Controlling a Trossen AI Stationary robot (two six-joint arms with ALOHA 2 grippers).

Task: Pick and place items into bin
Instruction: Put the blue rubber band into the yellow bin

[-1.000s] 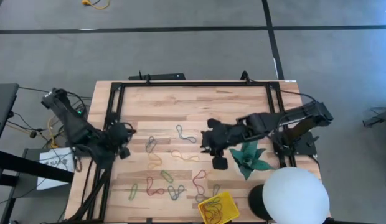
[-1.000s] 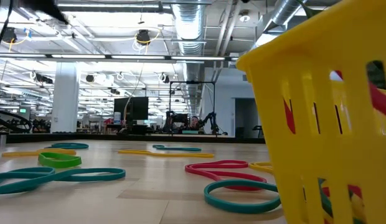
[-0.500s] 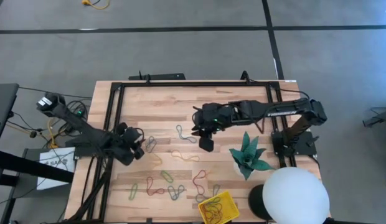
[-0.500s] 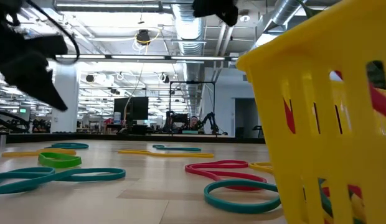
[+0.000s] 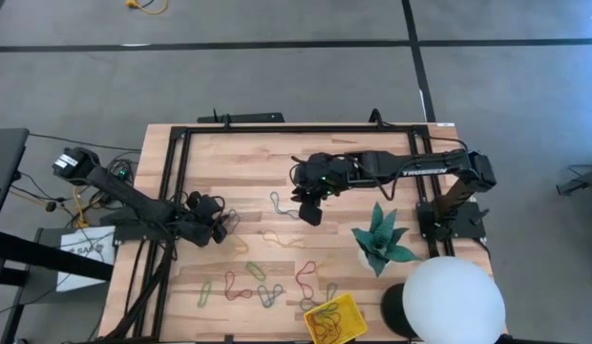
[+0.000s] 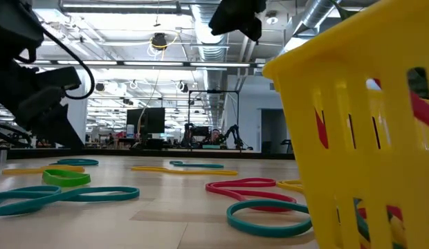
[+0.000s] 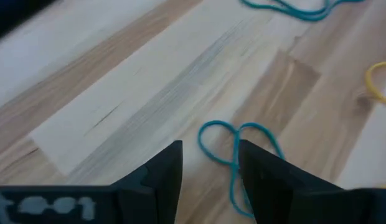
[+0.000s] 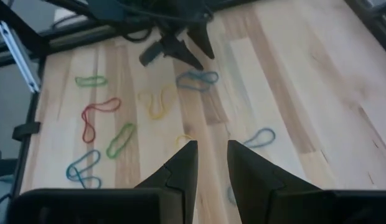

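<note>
Left gripper [image 7: 210, 163] is spread open right over a teal band [image 7: 238, 153] on the wooden table [image 5: 253, 158], gripping nothing. The right gripper [image 8: 211, 163], also open and empty, hovers by another teal band [image 5: 283, 205]. The yellow bin [image 5: 335, 320] sits at the near edge, well away. These loops are thin and flat, so the fingers could easily close on bare wood or just nudge one aside.

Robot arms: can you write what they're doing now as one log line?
left gripper: open, low at teal loop | right gripper: open, empty, above table | yellow bin: holds loops
</note>
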